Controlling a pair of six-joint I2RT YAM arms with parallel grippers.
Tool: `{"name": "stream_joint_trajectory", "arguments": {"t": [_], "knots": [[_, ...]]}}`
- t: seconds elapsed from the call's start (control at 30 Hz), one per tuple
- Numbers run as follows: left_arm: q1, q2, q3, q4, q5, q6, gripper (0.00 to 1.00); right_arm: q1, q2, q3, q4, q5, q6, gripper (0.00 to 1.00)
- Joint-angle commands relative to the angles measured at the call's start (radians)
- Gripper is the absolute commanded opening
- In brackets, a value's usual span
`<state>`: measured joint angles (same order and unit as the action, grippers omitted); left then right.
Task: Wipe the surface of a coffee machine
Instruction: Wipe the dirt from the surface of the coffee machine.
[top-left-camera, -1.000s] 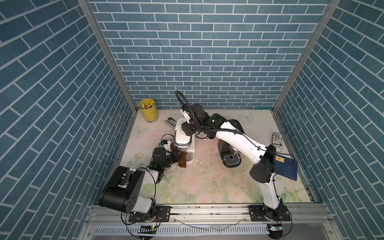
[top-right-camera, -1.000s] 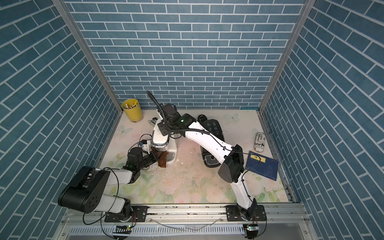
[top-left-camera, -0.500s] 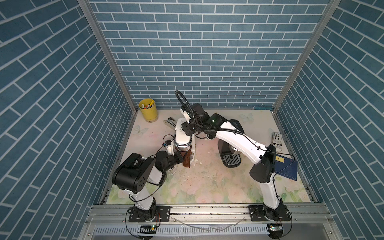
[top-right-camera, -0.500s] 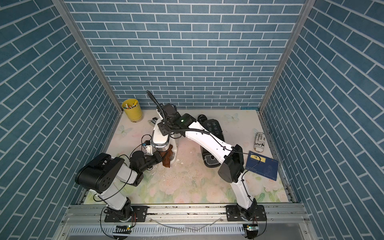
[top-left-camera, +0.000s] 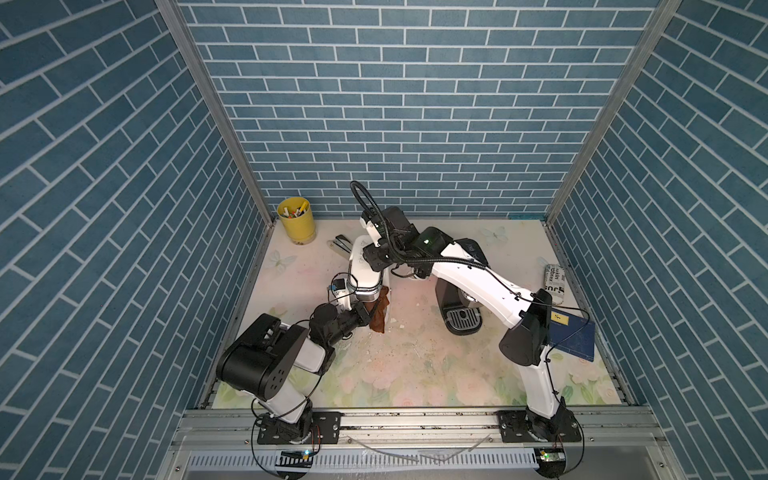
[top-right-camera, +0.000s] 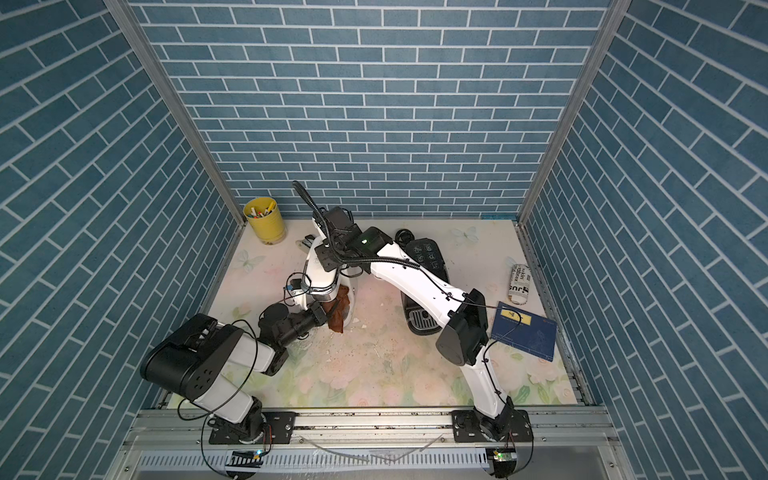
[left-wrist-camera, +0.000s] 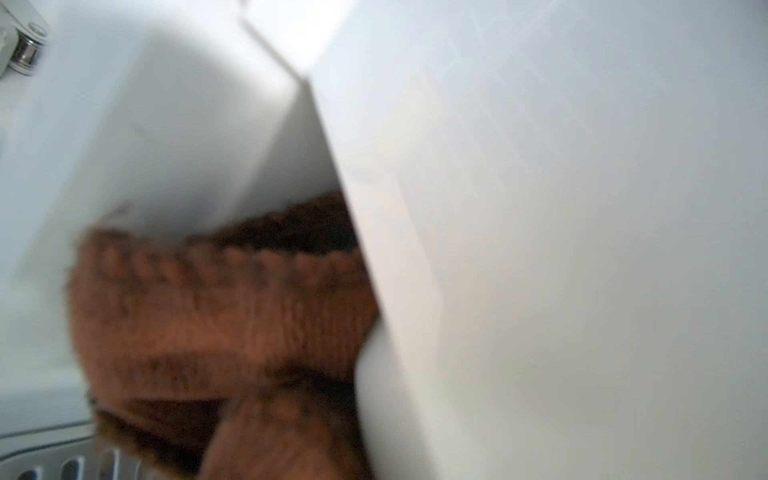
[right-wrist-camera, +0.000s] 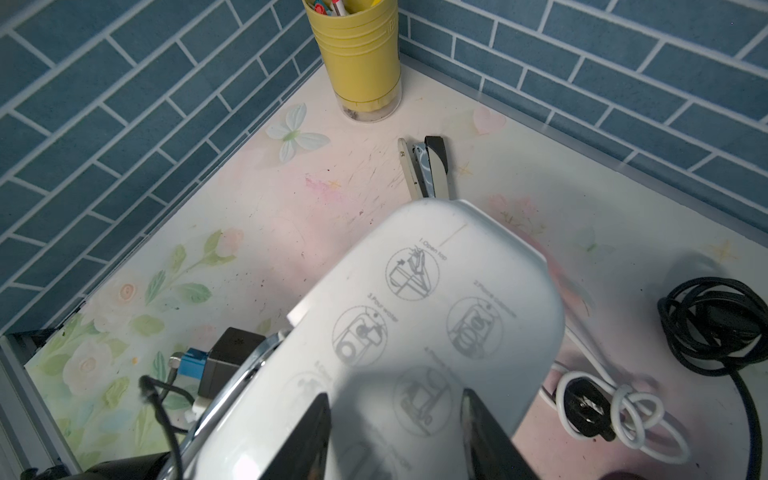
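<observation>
L arm: left gripper was clamped on a brown knitted cloth, w/ the cloth pressed against the front of the white glossy plastic coffee machine, below its chrome-edged head. The machine stood left of table centre, near a black coffee machine w/ drip grille. R arm: right gripper sat over the white machine's printed top, fingers apart; contact w/ the lid couldn't be told. Yellow ribbed pen cup stood in the back-left corner.
</observation>
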<state>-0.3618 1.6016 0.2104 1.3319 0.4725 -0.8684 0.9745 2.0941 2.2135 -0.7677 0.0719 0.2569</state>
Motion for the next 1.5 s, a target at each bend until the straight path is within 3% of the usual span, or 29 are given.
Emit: {"name": "stream_joint_trajectory", "arguments": {"t": [0.0, 0.33, 0.67, 0.8, 1.13, 1.33, 1.47], "knots": [[-0.003, -0.013, 0.013, 0.075, -0.034, -0.007, 0.0, 0.007, 0.053, -0.01, -0.122, -0.054, 0.03, 0.5], [-0.003, 0.062, -0.077, 0.073, -0.283, -0.078, 0.0, 0.007, 0.056, -0.012, -0.128, -0.052, 0.028, 0.5], [-0.01, 0.321, -0.075, 0.073, -0.252, -0.265, 0.0, 0.007, 0.045, -0.025, -0.133, -0.042, 0.025, 0.5], [-0.046, 0.333, -0.089, 0.073, -0.261, -0.311, 0.0, 0.007, 0.054, -0.017, -0.131, -0.049, 0.027, 0.5], [-0.24, 0.375, -0.013, 0.074, -0.368, -0.399, 0.0, 0.007, 0.059, -0.006, -0.144, -0.045, 0.023, 0.5], [-0.242, 0.346, -0.072, 0.076, -0.456, -0.397, 0.0, 0.007, 0.053, -0.017, -0.142, -0.043, 0.021, 0.5], [-0.193, 0.28, -0.133, 0.073, -0.479, -0.366, 0.0, 0.007, 0.053, -0.022, -0.141, -0.041, 0.02, 0.49]]}}
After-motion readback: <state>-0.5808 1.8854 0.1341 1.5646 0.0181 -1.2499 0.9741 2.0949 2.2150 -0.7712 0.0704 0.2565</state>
